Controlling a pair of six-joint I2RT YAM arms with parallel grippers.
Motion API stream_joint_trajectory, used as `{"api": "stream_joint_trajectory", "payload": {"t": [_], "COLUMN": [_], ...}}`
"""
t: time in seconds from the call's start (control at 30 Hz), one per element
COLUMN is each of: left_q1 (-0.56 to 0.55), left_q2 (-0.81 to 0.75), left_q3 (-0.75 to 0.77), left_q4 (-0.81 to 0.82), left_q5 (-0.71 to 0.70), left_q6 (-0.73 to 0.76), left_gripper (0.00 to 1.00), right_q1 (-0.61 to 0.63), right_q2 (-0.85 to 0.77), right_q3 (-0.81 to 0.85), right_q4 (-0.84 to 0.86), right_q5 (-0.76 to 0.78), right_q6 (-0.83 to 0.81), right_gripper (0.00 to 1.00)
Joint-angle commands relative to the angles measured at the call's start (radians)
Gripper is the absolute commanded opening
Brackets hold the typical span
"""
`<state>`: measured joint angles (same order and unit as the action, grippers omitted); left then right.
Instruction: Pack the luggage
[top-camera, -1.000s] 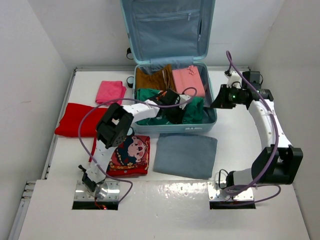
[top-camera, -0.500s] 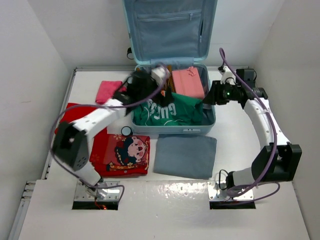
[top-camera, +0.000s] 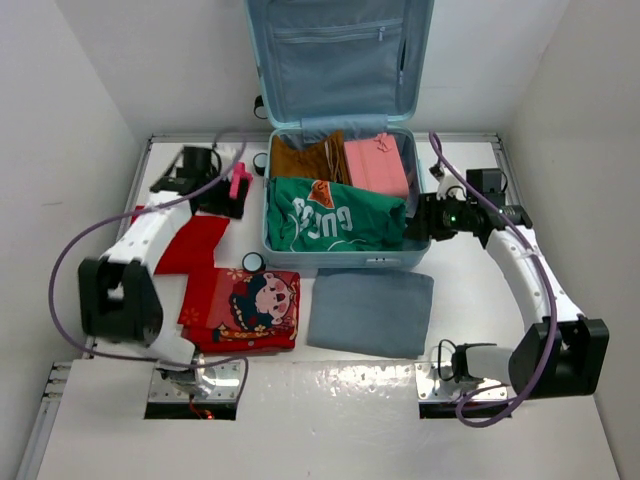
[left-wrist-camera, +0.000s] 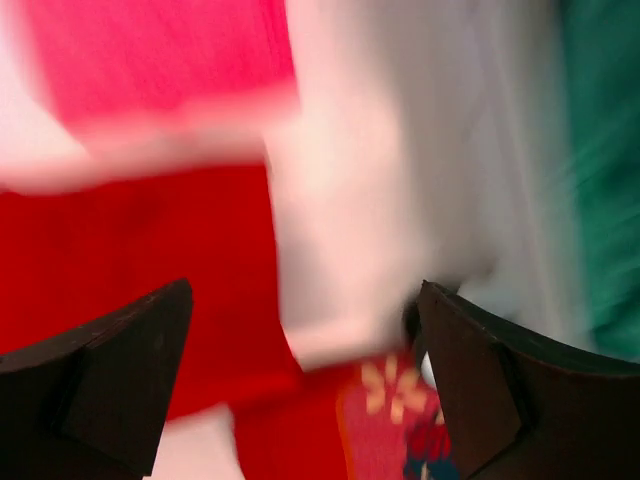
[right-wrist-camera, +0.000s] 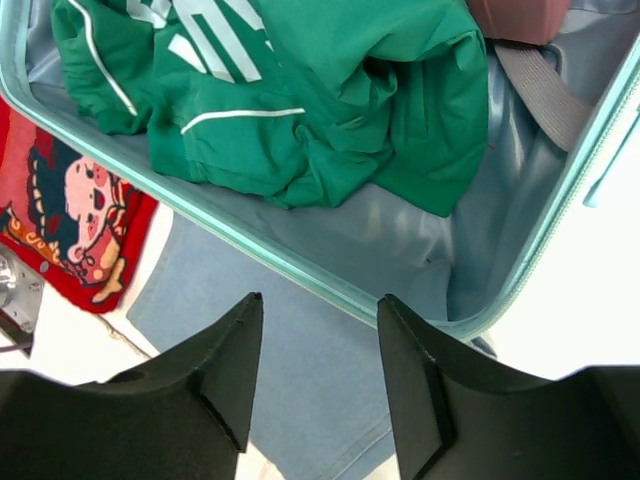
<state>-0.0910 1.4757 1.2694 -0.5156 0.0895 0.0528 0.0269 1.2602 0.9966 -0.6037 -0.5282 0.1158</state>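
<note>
- Two arms are working here, and I am reaching both of them out from the near edge of the table (top-camera: 470, 300).
- I am bending my left arm out to the left and then back in. This is putting my left gripper (top-camera: 222, 193) over the far left part of the table, just beside a pink cloth (top-camera: 240, 185) and at the far end of a plain red cloth (top-camera: 190, 242).
- I am holding its jaws spread wide, with nothing between them; the left wrist view is blurred.
- I am curving my right arm up along the right side and turning the wrist to the left, so my right gripper (top-camera: 415, 225) is hanging by the suitcase's right front corner.
- I am keeping those jaws partly apart and empty, above the front rim.
- The suitcase (top-camera: 345, 258) is lying open at the back middle of the table, its lid standing upright.
- A green shirt (top-camera: 335, 215) is filling its front half, with a brown garment (top-camera: 305, 157) and a pink one (top-camera: 377, 165) behind.
- A folded grey cloth (top-camera: 370, 312) and a red cartoon cloth (top-camera: 245, 308) are lying side by side in front of it.
</note>
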Motion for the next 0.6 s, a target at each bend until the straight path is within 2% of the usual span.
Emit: {"api": "stream_joint_trajectory", "payload": {"t": [0.0, 0.2, 0.23, 0.33, 0.47, 0.57], "left_q1": [0.014, 0.014, 0.014, 0.014, 0.054, 0.065], "left_q2": [0.08, 0.182, 0.195, 0.27, 0.345, 0.393], "left_q3": [-0.08, -0.111, -0.111, -0.09, -0.081, -0.062], "left_q4": [-0.221, -0.206, -0.196, -0.187, -0.144, -0.144], "left_q5": [-0.076, -0.252, -0.333, -0.457, -0.49, -0.419], "left_q6": [-0.014, -0.138, -0.152, -0.18, -0.189, -0.199], "left_gripper": [0.98, 1.0, 1.0, 1.0, 1.0, 0.96], "right_q1": [-0.016, -0.065, -0.067, -0.07, -0.071, -0.071], "right_q2": [-0.019, -0.005, -0.004, -0.001, 0.001, 0.011], "right_q3": [0.01, 0.01, 0.01, 0.0, -0.004, -0.004], "right_q4": [0.001, -0.01, -0.011, -0.004, 0.01, 0.012], "right_q5": [0.023, 0.028, 0.027, 0.028, 0.027, 0.028], "right_q6": [-0.024, 0.007, 0.011, 0.027, 0.042, 0.045], "right_gripper": [0.5, 0.5, 0.5, 0.5, 0.5, 0.5]}}
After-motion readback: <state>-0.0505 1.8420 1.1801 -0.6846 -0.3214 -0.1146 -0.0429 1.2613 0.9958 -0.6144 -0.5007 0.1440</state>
